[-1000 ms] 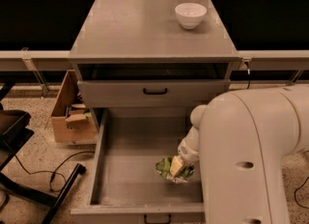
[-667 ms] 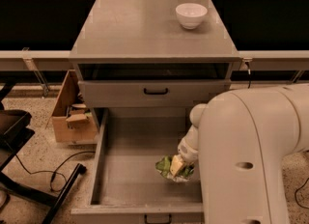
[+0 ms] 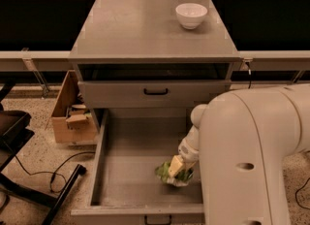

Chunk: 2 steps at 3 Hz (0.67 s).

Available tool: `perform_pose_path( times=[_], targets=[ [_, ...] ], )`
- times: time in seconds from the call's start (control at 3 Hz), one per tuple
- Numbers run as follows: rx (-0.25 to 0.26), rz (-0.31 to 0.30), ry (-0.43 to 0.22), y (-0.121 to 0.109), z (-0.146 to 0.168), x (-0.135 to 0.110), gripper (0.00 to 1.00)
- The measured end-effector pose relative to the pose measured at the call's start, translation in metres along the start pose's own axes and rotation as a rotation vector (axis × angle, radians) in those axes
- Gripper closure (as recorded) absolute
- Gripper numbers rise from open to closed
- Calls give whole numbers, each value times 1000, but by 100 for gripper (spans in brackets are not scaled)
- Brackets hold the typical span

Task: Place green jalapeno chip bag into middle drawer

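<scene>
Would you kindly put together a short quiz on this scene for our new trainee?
1. True or false: the white bowl stands on the cabinet top.
2. Where does the chip bag lie? A: on the cabinet top. B: in the open drawer, near its right side. C: in the cardboard box on the floor.
3. Fill in the blank: the gripper is down inside the open drawer, right at the ____.

Key: 1 true; 2 B; 3 chip bag.
</scene>
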<state>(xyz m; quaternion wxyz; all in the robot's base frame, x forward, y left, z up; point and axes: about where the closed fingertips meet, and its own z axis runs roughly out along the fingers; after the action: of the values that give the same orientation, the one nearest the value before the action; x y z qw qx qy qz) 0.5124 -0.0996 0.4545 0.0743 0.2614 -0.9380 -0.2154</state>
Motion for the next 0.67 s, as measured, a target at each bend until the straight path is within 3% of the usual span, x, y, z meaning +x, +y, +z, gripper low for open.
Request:
perform_pose_path(
  times=[0.33, 0.67],
  targets=[
    [0, 0, 0, 0, 0, 0, 1],
    [-1, -1, 1, 0, 0, 0, 0]
  ],
)
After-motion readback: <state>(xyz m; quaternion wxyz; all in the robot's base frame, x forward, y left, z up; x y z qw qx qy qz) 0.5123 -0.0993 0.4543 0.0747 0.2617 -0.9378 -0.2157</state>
